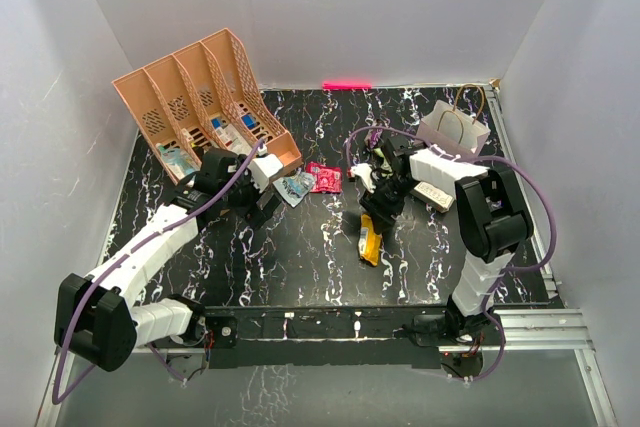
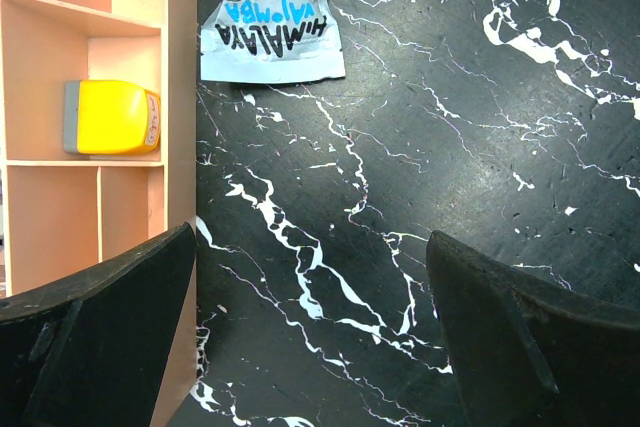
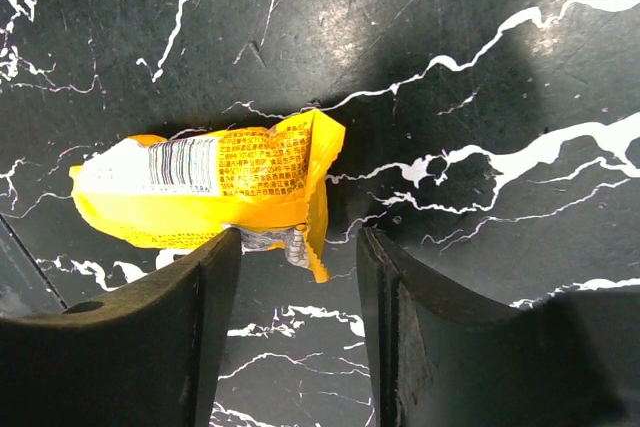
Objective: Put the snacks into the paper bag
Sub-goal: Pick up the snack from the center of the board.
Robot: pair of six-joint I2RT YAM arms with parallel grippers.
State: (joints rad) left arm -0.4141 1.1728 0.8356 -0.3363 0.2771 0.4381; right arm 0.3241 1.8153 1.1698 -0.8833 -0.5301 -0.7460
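Looking down from the overhead camera, I saw the black marbled table point(image 1: 300, 277) carrying the peach organiser point(image 1: 200, 97) at its far left and the paper bag point(image 1: 455, 127) standing upright at its far right, the two well apart. The left gripper point(image 2: 310, 237) hung well above the table just beside the organiser's front edge, its jaws spread wide with only bare table between them. The right gripper point(image 3: 300, 237) was poised over the middle of the table, jaws partly open and clamping nothing. Its wrist camera showed one corner of the yellow packet point(image 3: 200, 187) lying in the gap, the packet flat on the table and well short of the bag. A pale blue packet point(image 2: 270, 22) lay ahead of the left gripper, near the organiser's corner, with a pink packet point(image 1: 323, 177) just beside it. A small yellow item point(image 2: 110, 117) sat in one organiser compartment.
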